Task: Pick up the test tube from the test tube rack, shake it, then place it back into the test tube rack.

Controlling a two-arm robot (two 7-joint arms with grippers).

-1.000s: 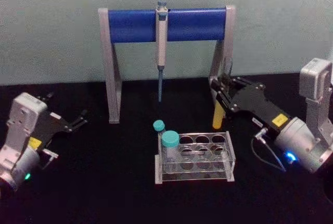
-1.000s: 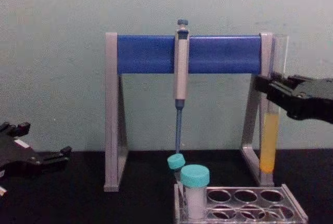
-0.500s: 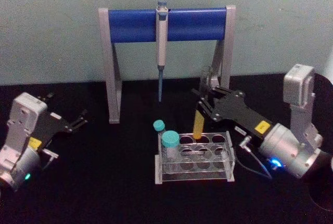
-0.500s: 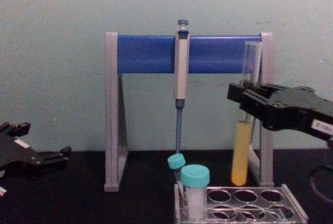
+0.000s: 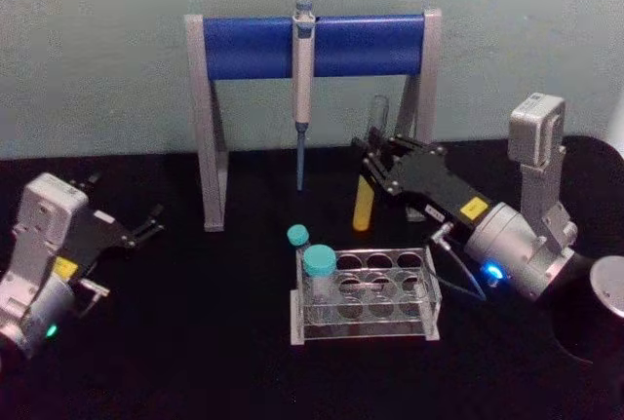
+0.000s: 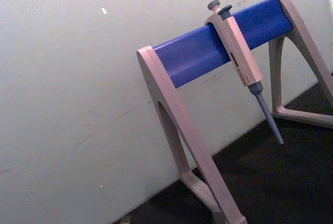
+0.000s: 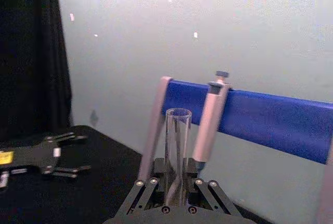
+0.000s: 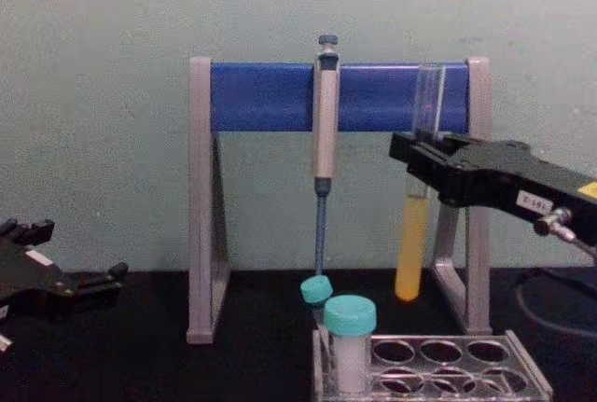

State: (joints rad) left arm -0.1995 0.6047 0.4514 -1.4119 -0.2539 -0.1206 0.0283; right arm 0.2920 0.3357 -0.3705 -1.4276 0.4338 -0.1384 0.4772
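**My right jaws grip the test tube, held clear of the rack**

My right gripper (image 5: 375,160) has its jaws closed on the clear glass of the test tube (image 5: 363,208), around its middle. The open mouth stands above the fingers (image 7: 150,188), and the yellow-orange liquid hangs below them. The tube is nearly upright. Its round bottom is in the air, above and just behind the back row of the test tube rack (image 5: 435,295), touching nothing. Two teal-capped vials (image 5: 319,262) stand at the rack's left end. Behind the tube is the pipette stand (image 5: 253,47) with a pipette (image 5: 303,79) hanging from its blue bar. My left gripper (image 5: 144,226) rests far to the left, low over the black table (image 5: 195,342), jaws spread and holding nothing.
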